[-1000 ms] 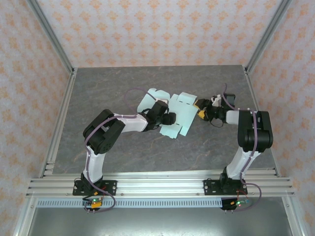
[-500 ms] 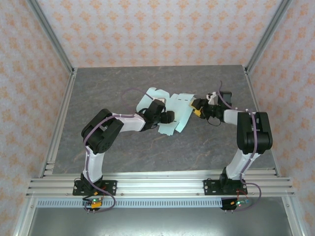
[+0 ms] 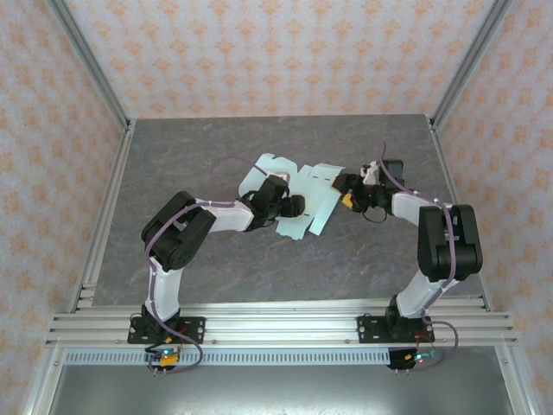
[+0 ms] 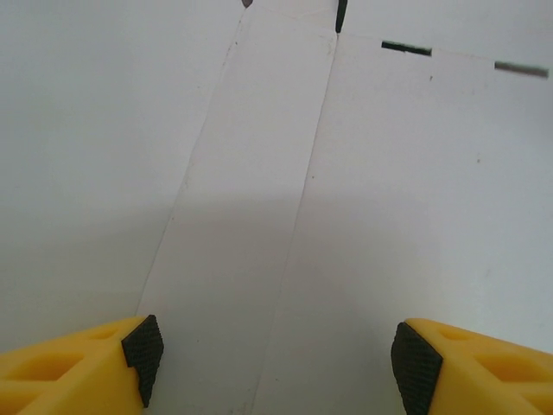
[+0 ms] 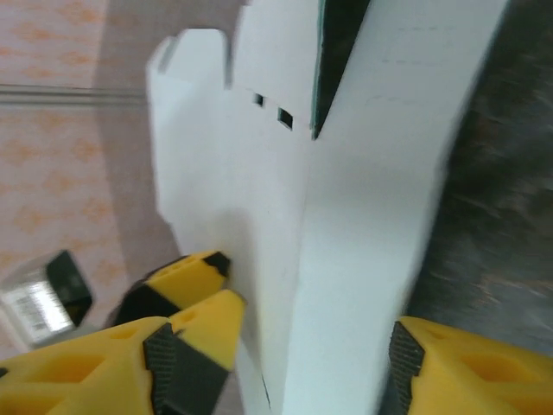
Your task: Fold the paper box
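Observation:
The paper box (image 3: 304,192) is a pale mint sheet with flaps and slots, lying partly unfolded at mid table. My left gripper (image 3: 292,207) rests over its middle. In the left wrist view that gripper (image 4: 279,361) is open, its black pads (image 4: 143,354) wide apart over a creased panel (image 4: 259,199). My right gripper (image 3: 346,188) is at the sheet's right edge. In the right wrist view it (image 5: 289,367) is open, with a raised panel of the box (image 5: 346,259) standing between its fingers (image 5: 406,363). The left gripper's yellow fingers (image 5: 186,281) show just behind that panel.
The grey table (image 3: 259,259) is fenced by metal posts and patterned walls (image 3: 276,52). The two grippers work close together at the sheet. Bare table lies in front of and to both sides of the sheet.
My right gripper has moved a little left, and the sheet looks much the same. The left gripper has barely moved.

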